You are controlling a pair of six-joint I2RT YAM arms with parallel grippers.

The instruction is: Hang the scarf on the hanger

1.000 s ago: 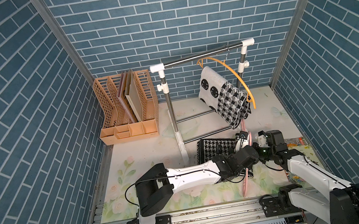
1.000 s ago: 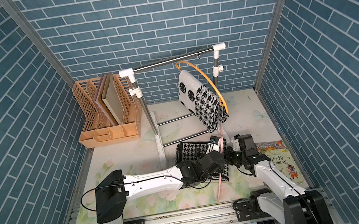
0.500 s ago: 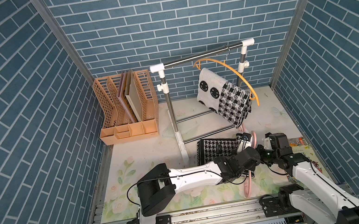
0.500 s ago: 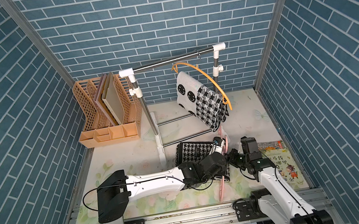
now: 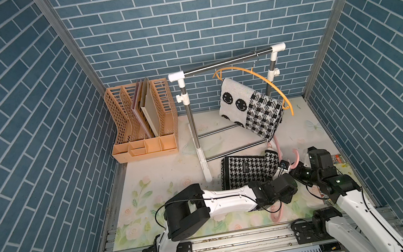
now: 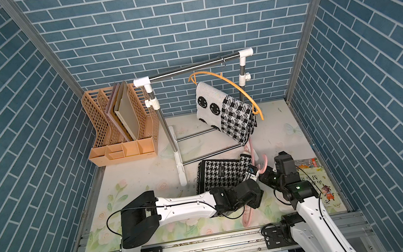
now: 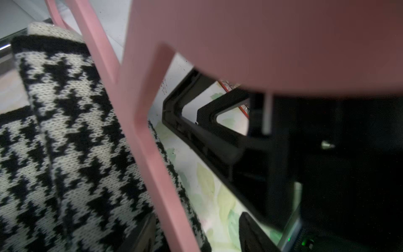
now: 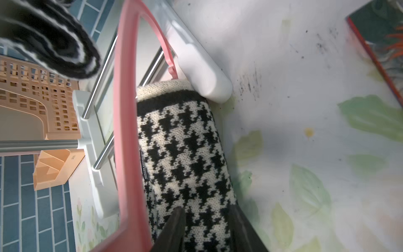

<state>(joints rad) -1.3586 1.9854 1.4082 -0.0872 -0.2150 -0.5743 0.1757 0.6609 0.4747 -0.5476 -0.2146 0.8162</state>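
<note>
We saw the houndstooth scarf [image 5: 246, 171] on the floral mat [image 5: 163, 171], the pink hanger [image 8: 127, 131] lying across it, seemingly unhung; the right gripper [image 8: 207, 209] stood spread over it, and the left gripper [image 5: 282, 170], we could not tell.

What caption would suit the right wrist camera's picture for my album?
Robot's right hand, open, poised over a folded houndstooth scarf alongside a pink hanger.

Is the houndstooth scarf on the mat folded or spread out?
Folded. In both top views the houndstooth scarf is a compact rectangle; the right wrist view shows its rounded fold.
</note>
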